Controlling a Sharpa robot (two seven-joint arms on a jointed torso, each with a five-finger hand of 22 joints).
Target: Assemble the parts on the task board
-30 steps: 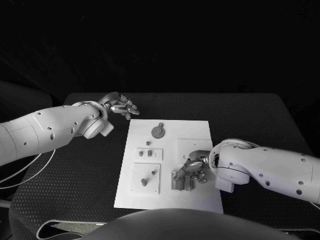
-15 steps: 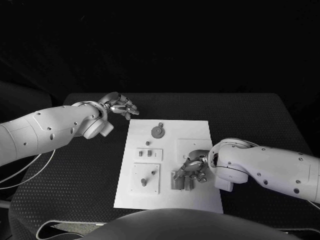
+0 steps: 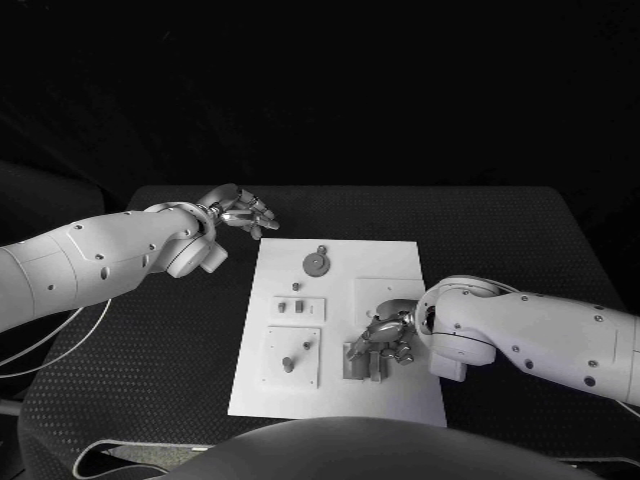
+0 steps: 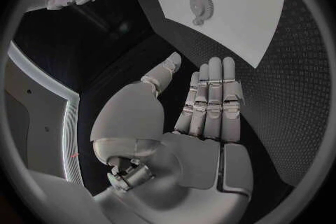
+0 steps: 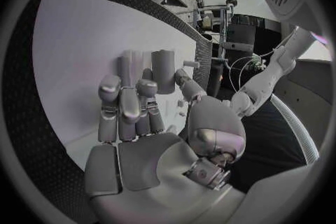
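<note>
Black table [image 3: 147, 330] filling the lower part of the frame, board [image 3: 392, 258] at centre. Right hand [image 3: 388, 335], lower right, is gripping a part [image 5: 163, 70] over the board, barely shifting (insertion seemingly ongoing). Left hand [image 3: 239, 212], upper left, is hovering released, unchanged.

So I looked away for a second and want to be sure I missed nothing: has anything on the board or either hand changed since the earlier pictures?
Hardly anything. The right hand stays low over the near right part of the task board, fingers around a grey upright part; its forearm edged very slightly toward the board. The left hand still hovers empty, fingers apart, off the board's far left corner. The gear-like part and the other pieces lie as before.
</note>
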